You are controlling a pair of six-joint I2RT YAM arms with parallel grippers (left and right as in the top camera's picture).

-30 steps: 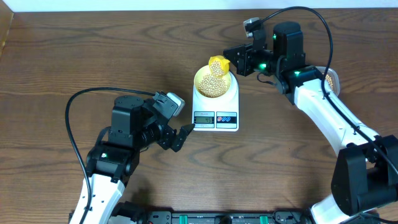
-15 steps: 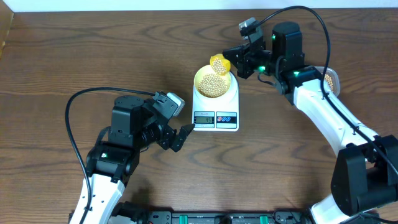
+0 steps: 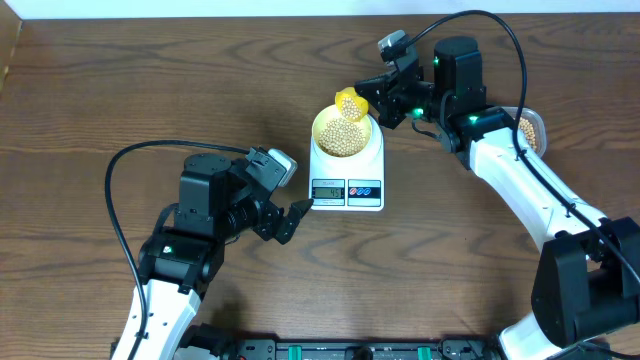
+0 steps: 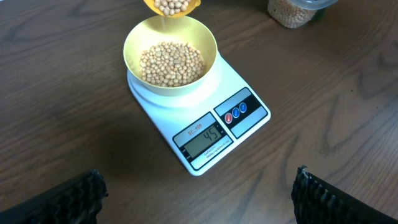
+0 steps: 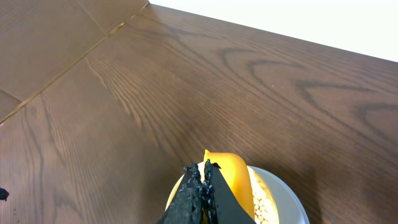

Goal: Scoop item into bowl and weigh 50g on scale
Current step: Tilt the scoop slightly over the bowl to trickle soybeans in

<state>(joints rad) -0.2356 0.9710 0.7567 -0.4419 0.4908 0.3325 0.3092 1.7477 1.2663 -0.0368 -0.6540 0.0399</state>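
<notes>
The pale-yellow bowl [image 3: 318, 128] stands on the white scale [image 3: 375, 165], partly filled with the tan item [image 3: 345, 138]. In the left wrist view the bowl [image 4: 134, 46] and beans [image 4: 171, 62] show clearly, and the scale [image 4: 245, 84] display reads 45. My right gripper [image 3: 380, 100] is shut on a bright yellow scoop [image 3: 349, 102], tilted over the bowl's far rim with beans in it. In the right wrist view the shut fingertips [image 5: 202, 171] pinch the scoop [image 5: 233, 180] above the bowl. My left gripper [image 3: 290, 220] rests open beside the scale's front left, its fingers [image 4: 68, 199] wide apart.
A clear container [image 3: 530, 130] with more beans stands at the right behind my right arm, and it also shows in the left wrist view as the container [image 4: 292, 11] at the top edge. The table's far edge meets a white wall.
My right wrist has rolled and shifted slightly left, tipping the scoop back toward level over the bowl's far rim. The left arm has not moved.
</notes>
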